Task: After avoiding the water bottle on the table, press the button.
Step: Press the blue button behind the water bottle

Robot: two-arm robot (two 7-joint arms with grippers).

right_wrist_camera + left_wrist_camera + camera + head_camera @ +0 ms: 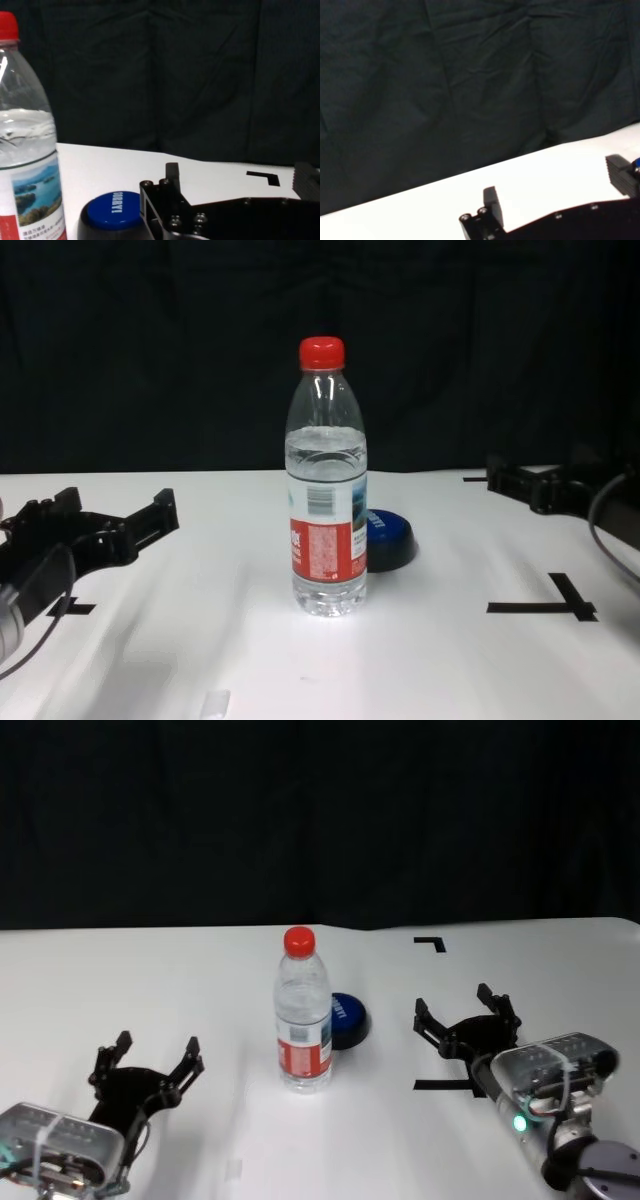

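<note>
Clear plastic, the tall red-capped water bottle (303,1015) is standing on the white table (120,980) directly before the low dark blue dome button (348,1017), partly screening it, while the right gripper (467,1016), the nearer one, and the left gripper (146,1065) are being held wide open, empty.

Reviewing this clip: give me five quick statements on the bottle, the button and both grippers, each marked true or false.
1. The water bottle stands upright with its red cap on. True.
2. The button sits in front of the bottle, nearer the robot. False: it lies behind the bottle, a little toward the robot's right.
3. The right gripper is pressing the button. False: it hangs open to the button's right, apart from it.
4. The left gripper is open and holds nothing. True.
5. The bottle lies on its side on the table. False: it stands on its base.
</note>
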